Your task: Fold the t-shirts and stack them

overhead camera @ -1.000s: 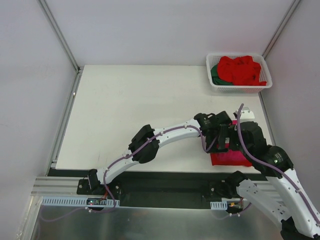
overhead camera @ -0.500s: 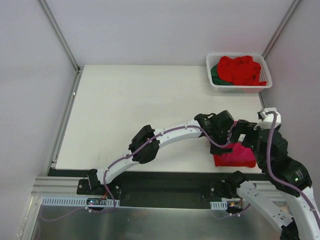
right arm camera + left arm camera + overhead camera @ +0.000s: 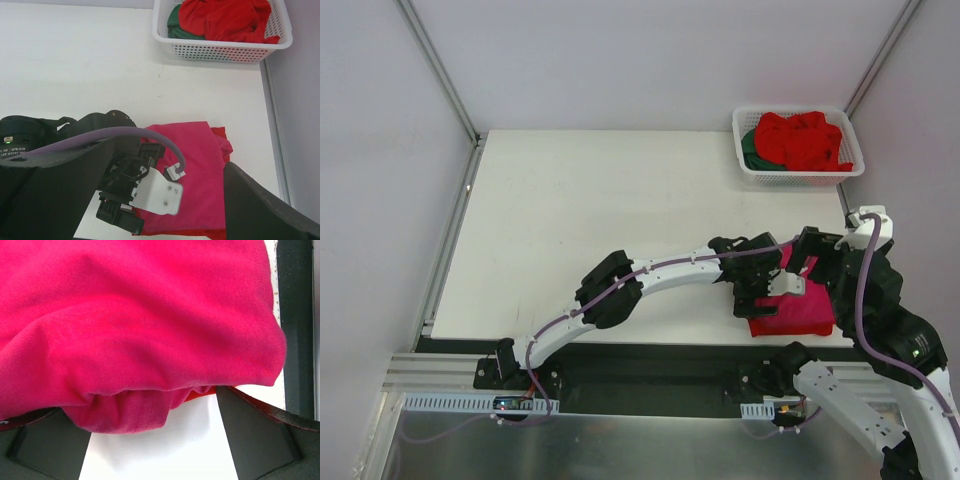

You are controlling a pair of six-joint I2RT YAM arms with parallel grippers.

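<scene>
Stack (image 3: pixel 792 326) at left tool (image 3: pixel 152 439), jaws apart.
Edge of magenta-pink t-shirt (image 3: pixel 150 330) spans the gap straight ahead; right tool (image 3: pixel 155 202), also spread, hangs above, nearer the basket (image 3: pixel 798 180).

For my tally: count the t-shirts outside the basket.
2: magenta t-shirt on top, at the table's near-right corner; red t-shirt edge showing beneath it. More may be hidden.

Bright even light, soft faint shadows.
</scene>
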